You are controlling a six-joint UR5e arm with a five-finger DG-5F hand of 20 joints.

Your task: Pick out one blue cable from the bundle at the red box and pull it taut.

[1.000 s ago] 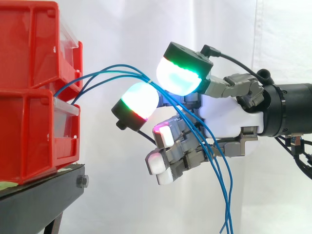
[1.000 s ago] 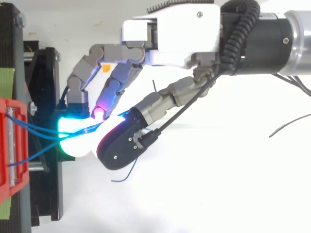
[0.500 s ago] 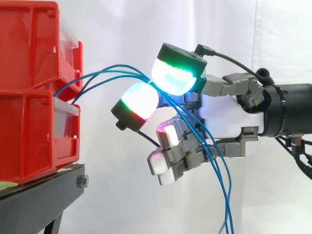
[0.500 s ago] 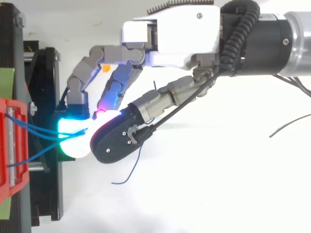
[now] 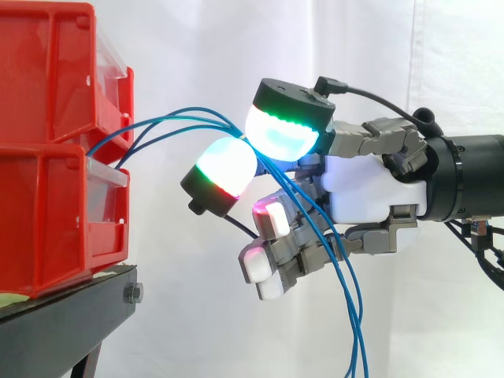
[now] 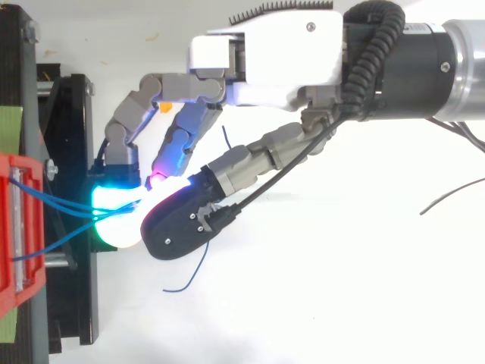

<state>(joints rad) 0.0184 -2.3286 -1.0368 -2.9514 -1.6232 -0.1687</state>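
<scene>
Curtain, white cloth (image 5: 197, 47), behind stacked red plastic bins (image 5: 55, 150) on black stand (image 5: 63, 315). Hand (image 5: 370, 189) right of bins pinches thin blue cables (image 5: 189, 112) between glowing pads; top view adds loose ends over white surface (image 6: 341, 303).

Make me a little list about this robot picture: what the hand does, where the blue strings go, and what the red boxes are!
Hand: the hand reaches in from the right, with two glowing fingertips pinched together.
Held: blue cables pass between those pads; which one is gripped cannot be told.
Cable path: from the front of the red bins, arching over to the hand, then hanging down below it.
Tightness: curved, not yet taut.
Bins: two, stacked one on the other.
Under them: a black stand.
</scene>
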